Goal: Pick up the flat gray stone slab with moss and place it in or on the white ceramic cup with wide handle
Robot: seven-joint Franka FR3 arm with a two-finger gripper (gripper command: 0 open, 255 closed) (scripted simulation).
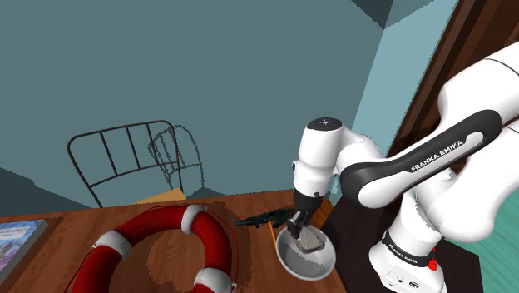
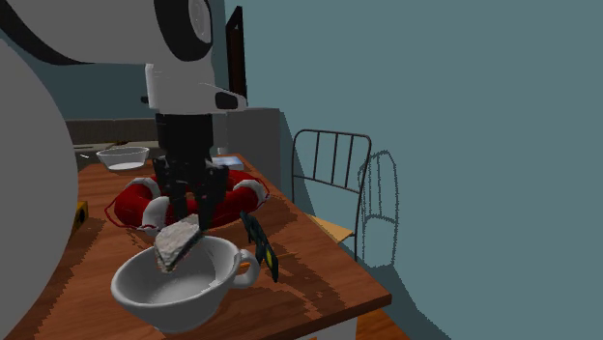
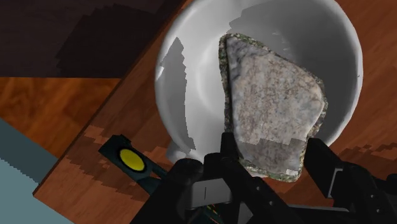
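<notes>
We find the flat grey speckled stone slab with mossy green edges [image 3: 273, 95] clamped between the fingers of the all-black two-finger gripper [image 3: 272, 156]. It is tilted, its lower end within the rim of the wide white cup with a handle [image 3: 191, 83]. The cup stands near the edge of the brown wooden table [image 1: 75, 225]. Just beside it lies a dark tool with a yellow spot [image 3: 130, 159]. A red-and-white life ring [image 1: 166, 241] lies farther along.

Teal walls [image 1: 208, 67]; wooden table [image 2: 324, 285]; dark metal-frame chair [image 2: 331, 228] just beside table.
</notes>
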